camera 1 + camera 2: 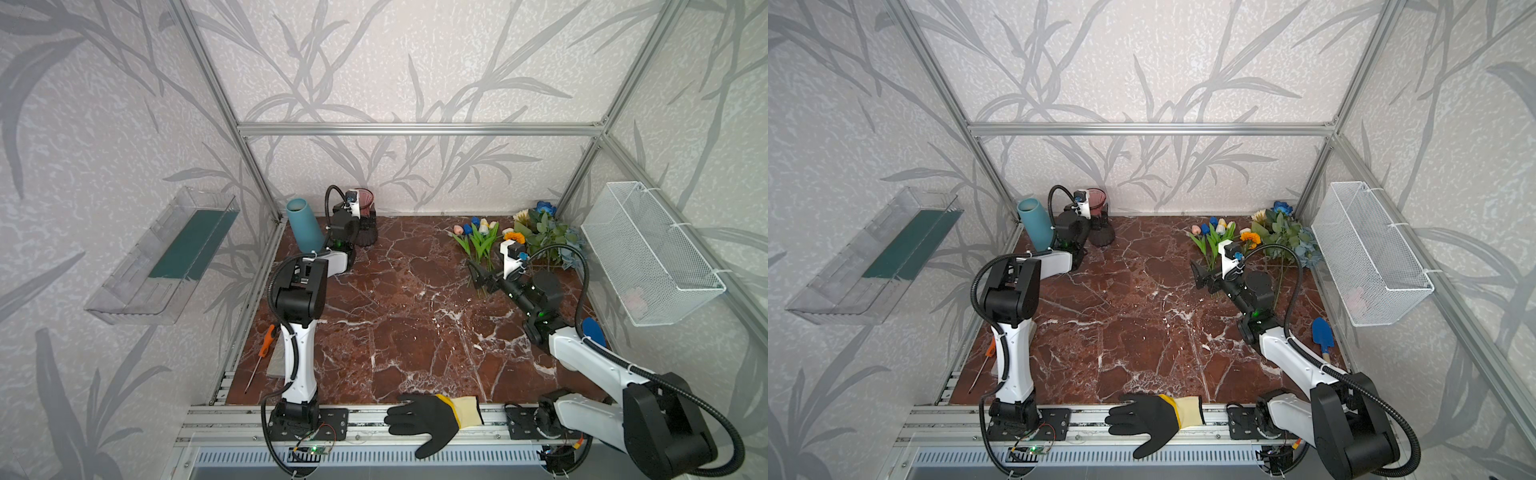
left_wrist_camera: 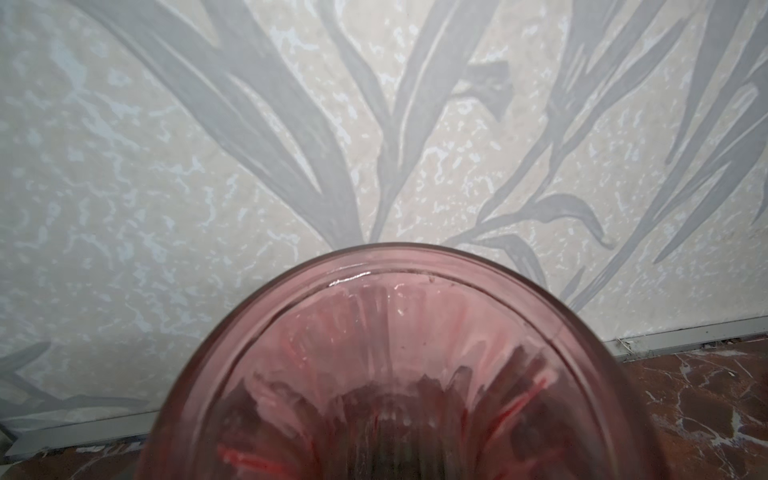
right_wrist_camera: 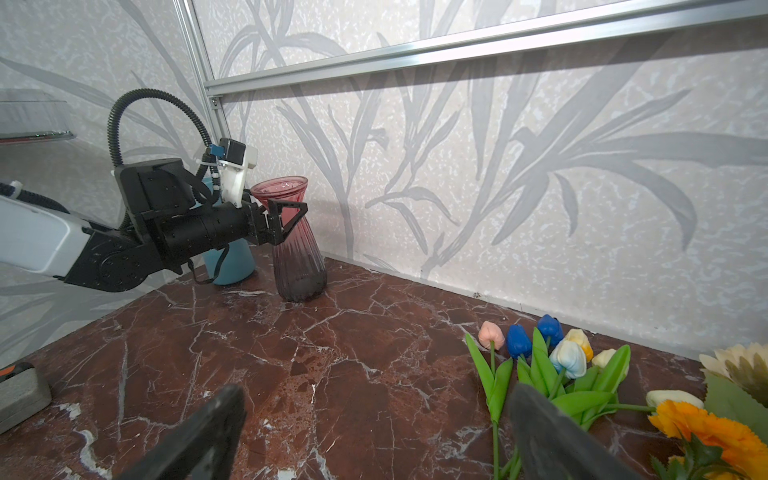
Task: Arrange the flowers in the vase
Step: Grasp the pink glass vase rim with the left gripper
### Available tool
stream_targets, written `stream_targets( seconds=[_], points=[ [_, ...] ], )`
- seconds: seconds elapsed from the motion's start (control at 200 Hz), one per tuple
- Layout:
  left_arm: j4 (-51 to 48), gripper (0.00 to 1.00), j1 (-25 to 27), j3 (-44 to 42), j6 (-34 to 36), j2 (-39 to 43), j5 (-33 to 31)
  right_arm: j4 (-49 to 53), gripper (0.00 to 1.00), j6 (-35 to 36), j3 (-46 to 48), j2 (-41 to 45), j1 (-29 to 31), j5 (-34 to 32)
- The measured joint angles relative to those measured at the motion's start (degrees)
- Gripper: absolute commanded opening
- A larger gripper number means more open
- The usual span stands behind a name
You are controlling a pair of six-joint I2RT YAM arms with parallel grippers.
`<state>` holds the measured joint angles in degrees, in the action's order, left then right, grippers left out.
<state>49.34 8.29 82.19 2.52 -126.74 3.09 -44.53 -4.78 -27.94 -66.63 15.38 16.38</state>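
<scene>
**Right claw open over tulip stems, left claw astride the vase**

In both top views the flowers (image 1: 540, 232) lie in the far right corner. The tulips (image 1: 482, 243) are nearest the middle, heads toward the back wall (image 1: 415, 174) and stems running toward the front. The right claw (image 1: 480, 276), jaws apart, hangs over those stem ends. The vase (image 1: 370, 239) stands well apart at far left, with the left claw (image 1: 368, 218) at its neck.

Left wrist view: only the vase (image 2: 415, 266) rim, nothing inside; no fingers show.

Right wrist view: between the jaws of the right claw (image 3: 378, 390) lies one tulip stem, hard by one jaw, the rest beside it. The left claw (image 3: 282, 220) straddles the vase neck, jaws wide; contact I cannot tell. The right arm is nearer the pick.
</scene>
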Motion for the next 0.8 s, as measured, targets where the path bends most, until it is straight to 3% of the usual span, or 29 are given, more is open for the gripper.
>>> stream_targets(
  seconds=[0.215,0.8],
  points=[
    [-0.28,0.94,-0.15,2.91,0.37,-2.86,0.17,-1.42,1.00,-0.28,0.92,0.24,0.00,0.09],
    [0.46,0.58,-0.17,3.06,0.26,-3.56,1.68,-6.78,1.00,-3.45,3.98,2.14,0.00,1.73]
  ],
)
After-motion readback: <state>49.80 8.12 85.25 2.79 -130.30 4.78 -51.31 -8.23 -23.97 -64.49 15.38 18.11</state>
